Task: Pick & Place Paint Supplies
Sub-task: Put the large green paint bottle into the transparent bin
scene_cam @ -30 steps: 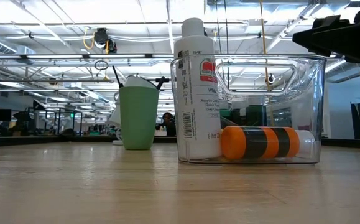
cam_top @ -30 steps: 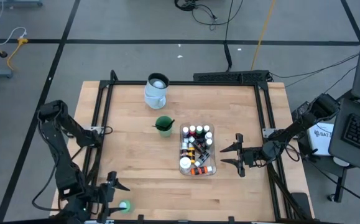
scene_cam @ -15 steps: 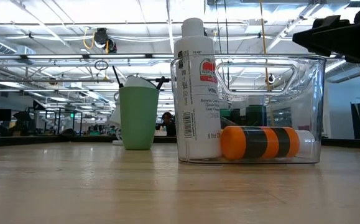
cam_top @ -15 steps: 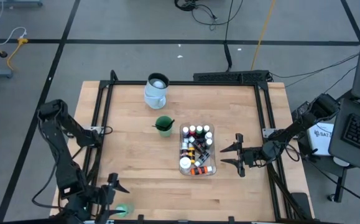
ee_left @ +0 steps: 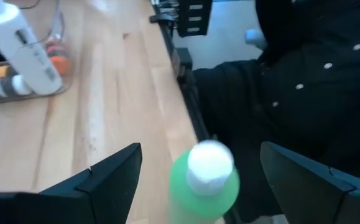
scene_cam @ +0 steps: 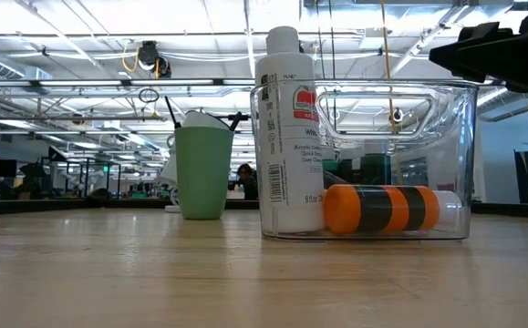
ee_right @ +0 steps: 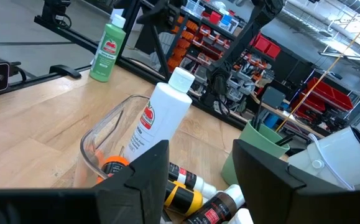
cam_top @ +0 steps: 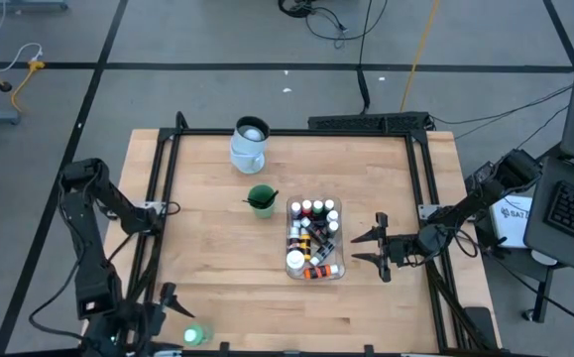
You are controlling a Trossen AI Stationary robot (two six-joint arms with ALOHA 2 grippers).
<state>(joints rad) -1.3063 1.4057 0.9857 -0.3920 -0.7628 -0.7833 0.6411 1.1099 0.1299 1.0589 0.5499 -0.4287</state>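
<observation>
A larger green bottle (cam_top: 195, 335) with a white cap (ee_left: 209, 164) stands upright on its base at the table's near left corner; the right wrist view shows this green bottle (ee_right: 108, 46) far off. My left gripper (cam_top: 174, 317) is open, its fingers wide on either side of the bottle without touching it. A clear tub (cam_top: 313, 243) holds several small paint bottles, a white bottle (scene_cam: 286, 137) and an orange-and-black bottle (scene_cam: 382, 208). My right gripper (cam_top: 371, 248) waits open just right of the tub.
A green cup (cam_top: 261, 199) with brushes stands left of and behind the tub. The pale jug (cam_top: 249, 142) sits near the far edge. Black frame rails (cam_top: 158, 228) run along the table's sides. Bare wood lies between the green bottle and the tub.
My left gripper has moved toward the table's near edge and a little left, lining up with the green bottle, turning a little and staying open. The bottle stays upright at the near left corner.
</observation>
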